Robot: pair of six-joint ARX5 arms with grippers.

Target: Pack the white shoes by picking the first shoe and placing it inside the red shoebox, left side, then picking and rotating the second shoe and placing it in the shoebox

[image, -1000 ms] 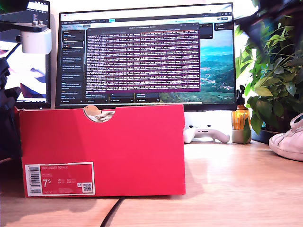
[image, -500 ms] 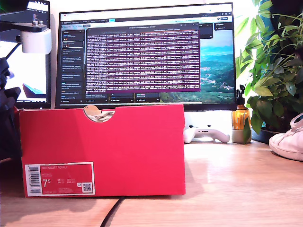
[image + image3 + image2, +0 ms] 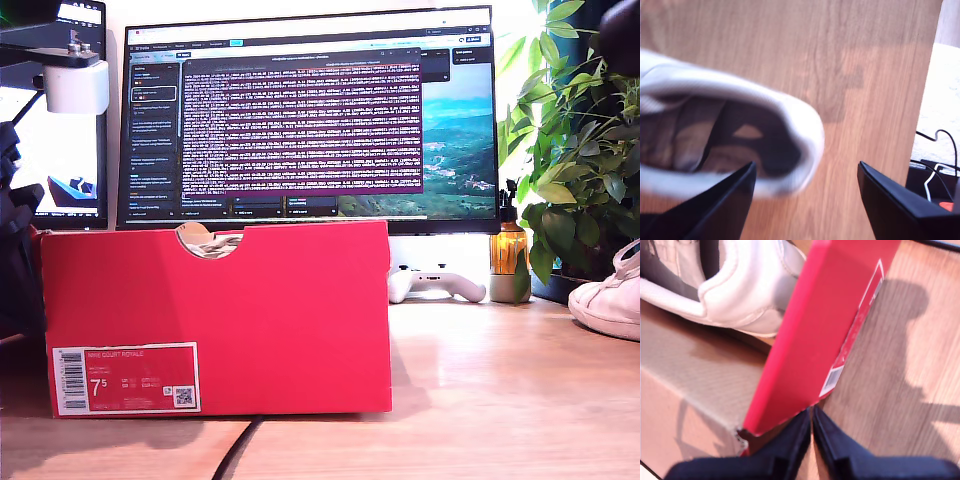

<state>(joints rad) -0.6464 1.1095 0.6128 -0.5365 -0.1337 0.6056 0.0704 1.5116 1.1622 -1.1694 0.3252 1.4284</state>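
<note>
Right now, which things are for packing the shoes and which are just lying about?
For the job:
red shoebox
white shoe in the box
white shoe on the desk

Just lying about:
monitor
white game controller
potted plant
amber bottle
black cable

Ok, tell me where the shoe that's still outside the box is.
The loose white shoe sits on the wooden desk at the exterior view's right edge, beside the potted plant, with my second gripper open above its heel.

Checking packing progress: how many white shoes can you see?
2. One white shoe already lies inside the red shoebox; the other shoe stands on the desk at the exterior view's right edge, below my second gripper, whose fingers are open.
</note>
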